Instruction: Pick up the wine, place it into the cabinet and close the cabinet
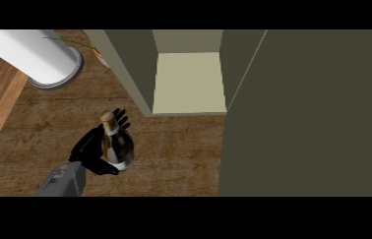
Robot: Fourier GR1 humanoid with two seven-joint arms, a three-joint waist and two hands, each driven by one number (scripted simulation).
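A steep downward look at a brown, wood-grained surface (174, 149). At the upper left stands a large white cylinder (36, 56) with a grey rim at its lower end, resting near a lighter wooden strip that runs along the left edge. Just to the right of the cylinder, a thin green stalk and a small orange shape show, too small to identify.

An olive-grey cabinet (189, 80) fills the upper middle, and its inside is open to view, with a pale cream floor panel framed by darker side walls. A wide, flat olive-grey panel, seemingly the cabinet door (298, 115), takes up the whole right side of the view from top to bottom. Bare surface lies between the cabinet's front edge and the things below it.

At the lower left, a grey forearm comes in from the bottom edge and ends in the black left hand (91, 152). The hand is open beside the wine bottle (117, 144), not clamping it. The bottle is dark with a pale band near its base and a tan, foil-covered neck pointing toward the top of the view. Fingertips show behind the neck. The bottle sits below and to the left of the cabinet opening, apart from it.

The right hand does not appear.
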